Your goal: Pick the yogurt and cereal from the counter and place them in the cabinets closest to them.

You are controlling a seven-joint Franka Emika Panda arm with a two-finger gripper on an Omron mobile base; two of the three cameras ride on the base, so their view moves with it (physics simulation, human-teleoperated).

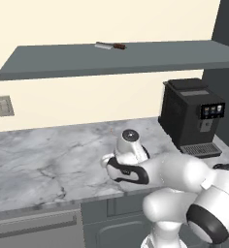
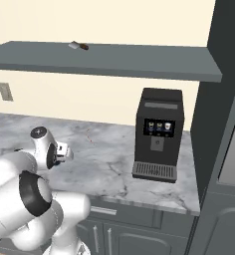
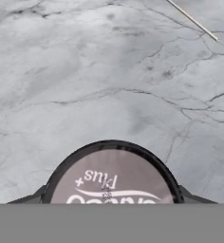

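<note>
In my hand view the yogurt [image 3: 111, 178] sits right between the fingers [image 3: 26, 199], its pale printed lid facing me; they are clamped on its sides. It hangs over the counter [image 3: 85, 71], left of the coffee machine [image 1: 191, 116]. Above the machine runs the cabinets' shelf [image 1: 111, 60].

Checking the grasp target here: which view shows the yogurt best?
The hand view: the yogurt sits close up, its printed pale lid facing the camera, held above the counter. In both base views the arm hides it.
</note>
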